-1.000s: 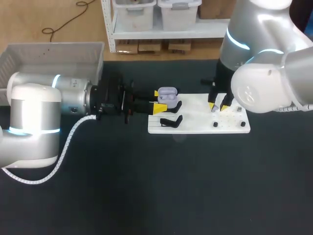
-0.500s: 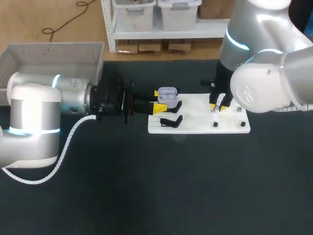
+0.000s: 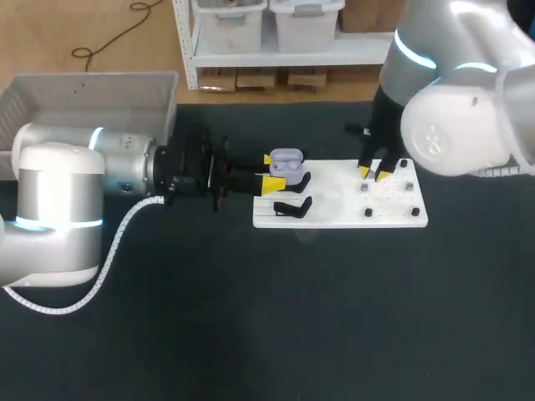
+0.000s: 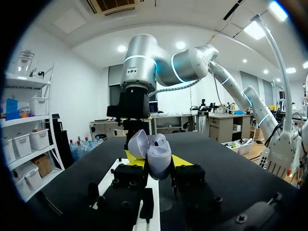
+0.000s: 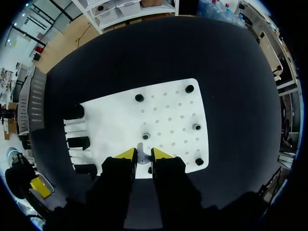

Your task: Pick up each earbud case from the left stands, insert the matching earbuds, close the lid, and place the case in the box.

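The earbud case (image 3: 287,163) is a small rounded shell of smooth lavender plastic. It is above the left end of the white board (image 3: 334,199), clamped between the yellow tips of our left gripper (image 3: 269,173). From the left wrist we see the case (image 4: 157,153) standing nearly upright between the two black fingers. A yellow pad presses each flank, and the domed lid is hinged open. It is held up above the black stands (image 3: 292,206), which are low, curved and glossy.

The board is a flat, matte rectangle drilled with a regular grid of tiny holes. Short black pegs (image 3: 368,212) rise from its right half. It lies on the table (image 3: 292,317), whose surface is dark and dull.

Our right gripper (image 3: 374,173) hangs over the right half of the board, fingers pointing down, near one of the pegs. In the right wrist view this gripper (image 5: 143,155) has its yellow tips drawn close together. A small pale earbud (image 5: 140,157) with a smooth, slim body is pinched between them from both sides. Under it the board (image 5: 168,110) spreads out, with the stands (image 5: 79,143) lined along its left end.

The box (image 3: 92,88) is a pale plastic basket with perforated walls. It sits at the table's far left corner, well apart from the board.
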